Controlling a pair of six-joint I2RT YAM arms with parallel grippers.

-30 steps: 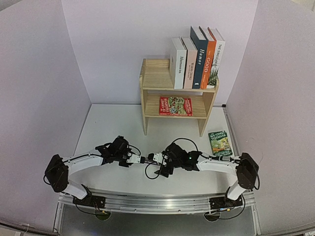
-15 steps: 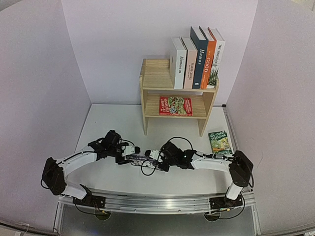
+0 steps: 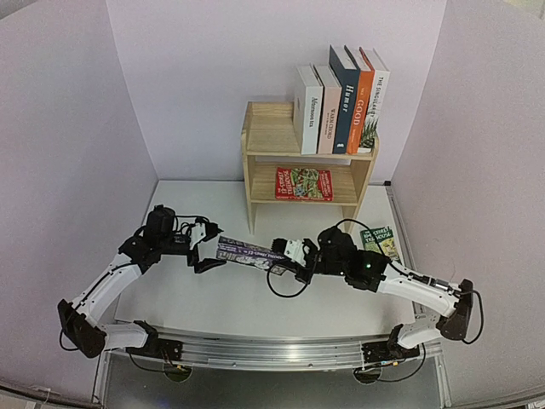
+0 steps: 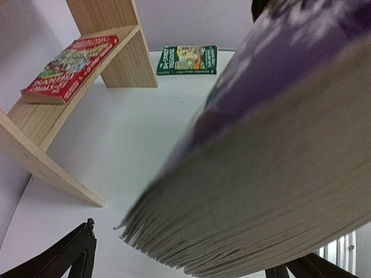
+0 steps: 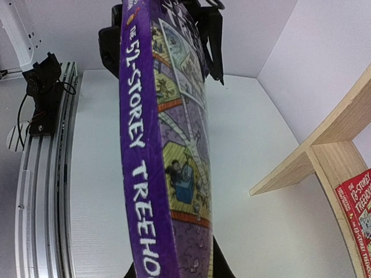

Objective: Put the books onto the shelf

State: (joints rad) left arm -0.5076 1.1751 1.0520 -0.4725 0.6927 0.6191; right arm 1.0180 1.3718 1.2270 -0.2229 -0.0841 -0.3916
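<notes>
Over the last second both arms have swung away from the near edge toward the shelf, the left gripper (image 3: pixel 210 247) has let go and spread wide, and the right gripper (image 3: pixel 283 252) has closed. The right gripper's jaws now pinch one end of the purple Treehouse paperback (image 3: pixel 245 253), carrying it clear of the table (image 3: pixel 187 209) with its spine lettering turned toward the right wrist camera. The left gripper stands fully open at the book's other end. In the left wrist view its dark fingers (image 4: pixel 78 255) sit low and well apart while the paperback's page edge fills most of the picture above them; whether a finger touches the book cannot be told. Beyond the right arm, the green paperback (image 3: pixel 381 241) lies flat on the table near the shelf's right leg. The shelf (image 3: pixel 255 162) stands at the back of the table against the wall. The red paperback (image 3: pixel 303 183) lies flat on its lower tier. On the right half of the top tier five books stand upright, side by side: a white one (image 3: pixel 308 98), a pinkish one (image 3: pixel 328 109), a navy one (image 3: pixel 345 98), an orange one (image 3: pixel 361 102) and a white one with leaves (image 3: pixel 375 94). The last three lean slightly.
</notes>
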